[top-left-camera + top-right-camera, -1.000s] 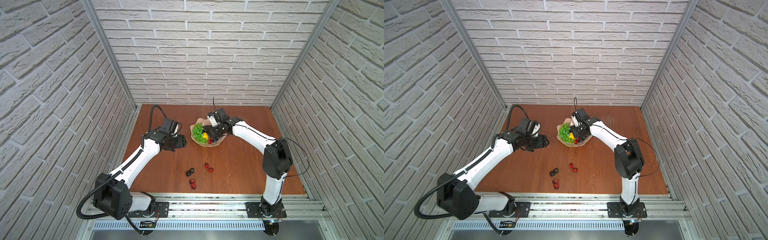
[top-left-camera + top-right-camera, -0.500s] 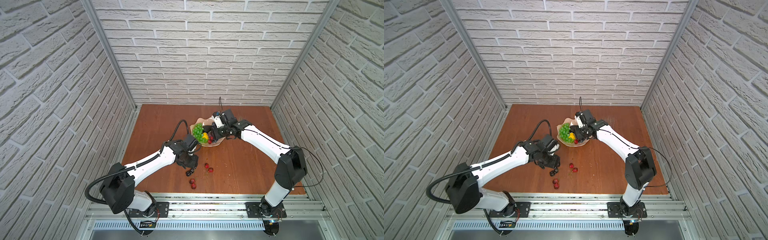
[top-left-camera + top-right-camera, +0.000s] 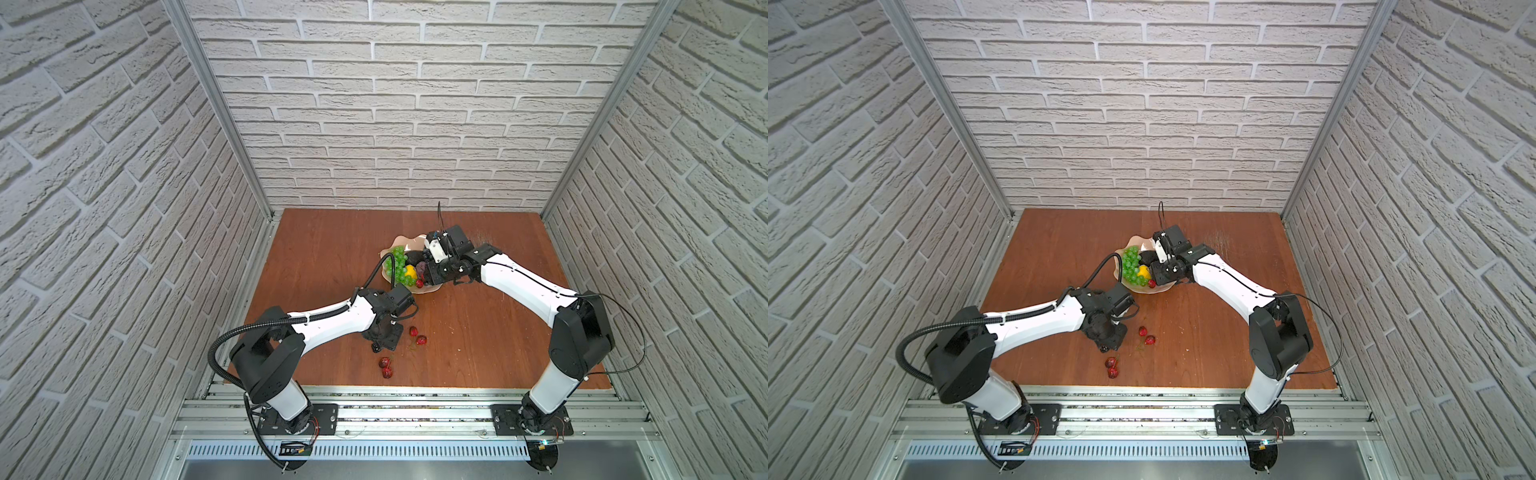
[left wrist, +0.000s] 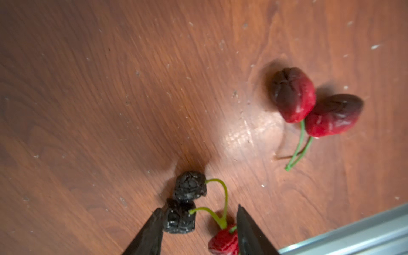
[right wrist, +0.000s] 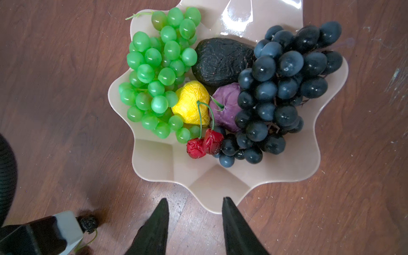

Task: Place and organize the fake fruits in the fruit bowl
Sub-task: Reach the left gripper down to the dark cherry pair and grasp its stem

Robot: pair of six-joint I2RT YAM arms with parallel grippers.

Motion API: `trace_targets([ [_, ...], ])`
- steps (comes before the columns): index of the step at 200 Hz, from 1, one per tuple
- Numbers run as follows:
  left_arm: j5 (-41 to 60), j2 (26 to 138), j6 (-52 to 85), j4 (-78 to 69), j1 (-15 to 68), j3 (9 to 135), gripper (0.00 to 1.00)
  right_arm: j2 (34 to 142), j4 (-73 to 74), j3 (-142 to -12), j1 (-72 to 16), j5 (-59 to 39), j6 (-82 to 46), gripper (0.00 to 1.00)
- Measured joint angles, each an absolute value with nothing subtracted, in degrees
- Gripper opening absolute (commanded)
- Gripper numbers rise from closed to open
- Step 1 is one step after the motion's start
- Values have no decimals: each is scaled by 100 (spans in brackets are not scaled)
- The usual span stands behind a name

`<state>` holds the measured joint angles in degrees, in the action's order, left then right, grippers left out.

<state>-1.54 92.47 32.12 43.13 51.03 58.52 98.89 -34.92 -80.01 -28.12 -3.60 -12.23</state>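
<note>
Left gripper (image 4: 199, 208) dropped to bench (image 4: 110, 88), apart astride tiny black berries (image 4: 189, 187) | right gripper (image 5: 194, 199) apart, fruit bowl (image 5: 220, 183) just ahead

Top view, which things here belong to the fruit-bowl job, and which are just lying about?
For the job: fruit bowl, green grape bunch, dark grape bunch, avocado, lemon, purple fruit, cherries in the bowl, black berries, loose cherries.
Just there: wooden table, brick walls, metal rail.

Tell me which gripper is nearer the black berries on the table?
Left. The left gripper straddles the black berries; the right gripper hovers by the fruit bowl, farther off.
</note>
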Motion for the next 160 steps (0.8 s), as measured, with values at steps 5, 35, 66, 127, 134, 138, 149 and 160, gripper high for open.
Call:
trace_targets([
  [5, -169, 9273, 3201, 4303, 5107, 5854, 50, 9887, -3492, -8001, -2812, -349, -1223, 42],
  [35, -211, 9400, 3148, 4202, 5113, 5894, 45, 9832, -3489, -7920, -2812, -292, -1221, 42],
  [66, -235, 9526, 3070, 4117, 5116, 5957, 39, 9800, -3494, -7837, -2810, -259, -1221, 42],
  [127, -279, 9625, 3000, 3983, 5118, 5964, 25, 9754, -3489, -7732, -2805, -250, -1221, 41],
  [134, -281, 9629, 3000, 3983, 5118, 5964, 25, 9751, -3485, -7732, -2805, -248, -1221, 41],
  [138, -281, 9629, 3002, 3986, 5118, 5964, 23, 9749, -3485, -7732, -2805, -248, -1223, 41],
  [149, -301, 9629, 3004, 3986, 5120, 5964, 20, 9747, -3485, -7732, -2805, -248, -1223, 41],
  [160, -340, 9629, 3006, 3990, 5120, 5964, 19, 9747, -3485, -7730, -2805, -248, -1223, 41],
])
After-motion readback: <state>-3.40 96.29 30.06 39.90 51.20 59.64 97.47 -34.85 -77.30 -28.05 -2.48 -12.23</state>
